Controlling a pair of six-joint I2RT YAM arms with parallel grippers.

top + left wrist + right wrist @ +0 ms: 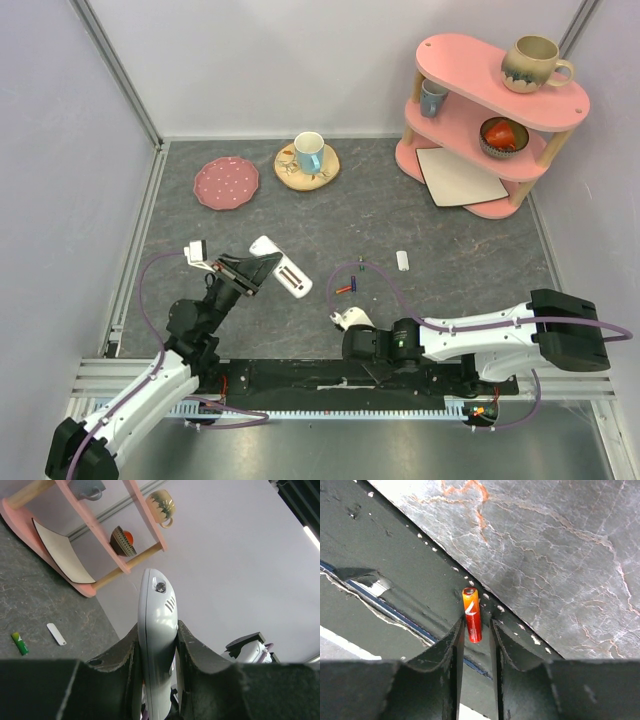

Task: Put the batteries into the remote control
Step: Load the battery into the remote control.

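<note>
Top external view gives us the grey stone table [420, 215] first, with a pink three-tier shelf [470, 75] at its far right corner. A mug [535, 62] stands on the top tier and a dark bowl [502, 135] on the middle one. At the far left lie a pink spotted plate [226, 183] and, just beside it, a wooden coaster [325, 172] bearing a pale blue cup [309, 152].

We see the left gripper [158, 629] closed narrowly on the remote control [156, 600]. Both fingers press its long sides, and the white slab is raised off the table with its rounded end pointing away from the wrist. From above, the remote control juts out past the fingers, left of the table's middle.

A small white flat piece [402, 260] lies alone on the stone, right of centre. Near it, between the two arms, lie loose batteries [345, 288], red and purple, close together. The left wrist view also shows a green battery [20, 643] lying near that white piece.

Our right gripper [476, 622] is still closing around an orange battery [471, 611]. Its lower end sits between the fingertips and its top sticks out beyond them, over the dark strip at the table's near edge.
</note>
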